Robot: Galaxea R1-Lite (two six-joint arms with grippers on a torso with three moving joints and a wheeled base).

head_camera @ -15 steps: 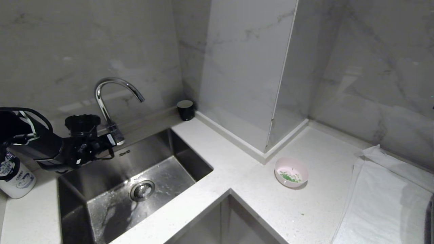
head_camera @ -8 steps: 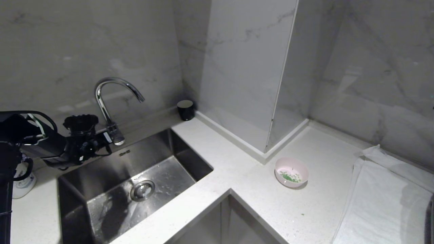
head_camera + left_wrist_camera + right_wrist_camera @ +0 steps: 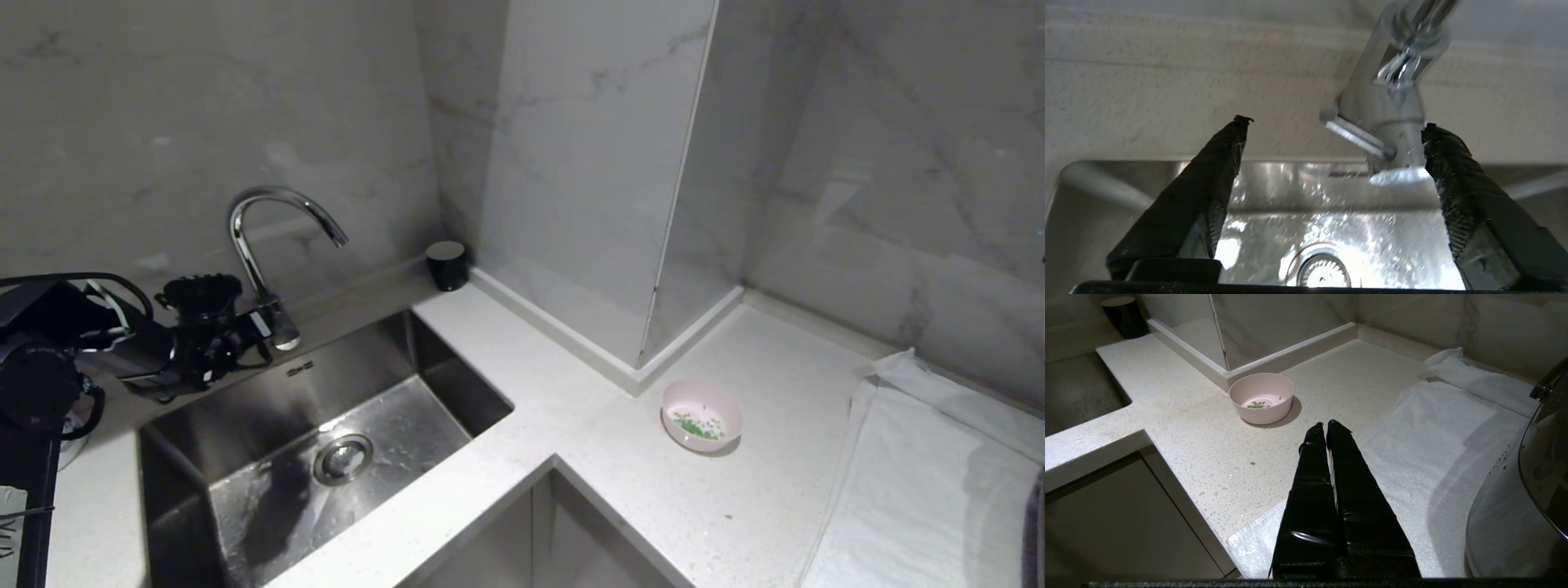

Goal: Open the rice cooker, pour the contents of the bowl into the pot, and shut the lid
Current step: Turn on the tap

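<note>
The pale pink bowl (image 3: 701,415) (image 3: 1261,398) stands on the white counter near the wall corner, with green bits (image 3: 698,426) (image 3: 1256,404) inside it. My left gripper (image 3: 260,336) (image 3: 1336,122) is open at the chrome tap's base (image 3: 1392,122), which stands just inside one finger (image 3: 1457,183); nothing is held. My right gripper (image 3: 1325,424) is shut and empty, above the towel's edge, a short way from the bowl. I cannot make out the rice cooker, its pot or its lid; a rounded grey vessel with a dark top (image 3: 1527,486) shows at the edge of the right wrist view.
A wet steel sink (image 3: 457,359) lies below the tap (image 3: 277,204). A black cup (image 3: 447,265) stands in the back corner. A white towel (image 3: 922,490) (image 3: 1433,437) covers the counter on the right. One stray green bit (image 3: 1252,463) lies on the counter.
My left gripper has opened beside the tap's base. The left arm has shifted and now covers the white bottle at the far left. The bowl and the right arm have not moved.
</note>
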